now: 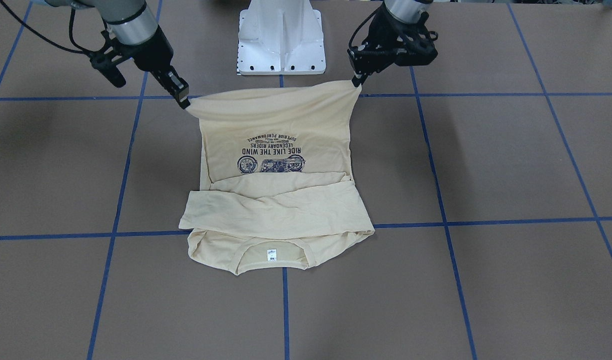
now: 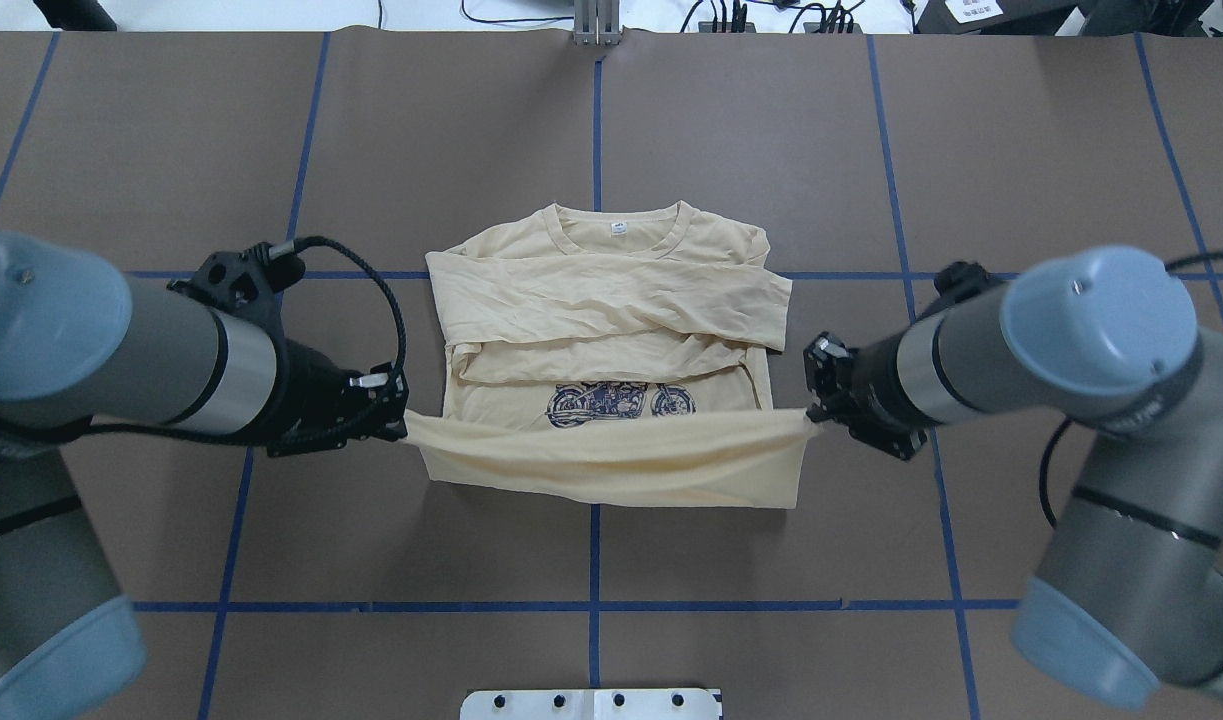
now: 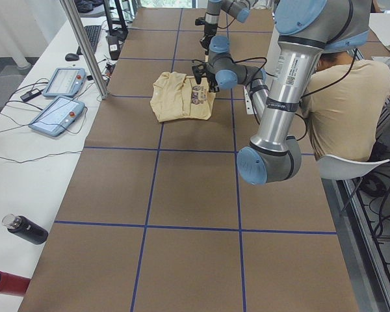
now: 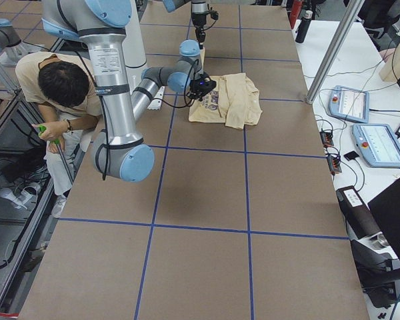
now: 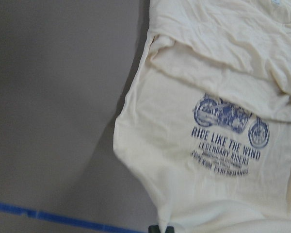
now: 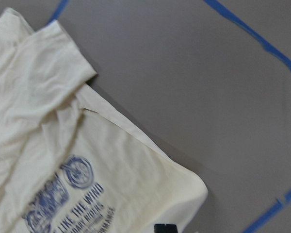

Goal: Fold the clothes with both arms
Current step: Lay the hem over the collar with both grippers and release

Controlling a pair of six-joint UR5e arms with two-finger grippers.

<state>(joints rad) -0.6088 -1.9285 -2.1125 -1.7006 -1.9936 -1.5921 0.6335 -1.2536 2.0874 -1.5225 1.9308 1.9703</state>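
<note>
Mid-fold, pinching the shirt's raised hem corners in left hand and right hand; next, probably carry evenly toward the collar.

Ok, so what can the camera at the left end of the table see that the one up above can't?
Only the left-end view shows a seated person, two tablets and a black bottle. Only the overhead view lets you see the small white neck label and how the left gripper and right gripper each pinch a corner of the shirt at its lifted bottom edge. Both show the cream shirt, its motorbike print, both robot arms and the brown table with blue lines.
</note>
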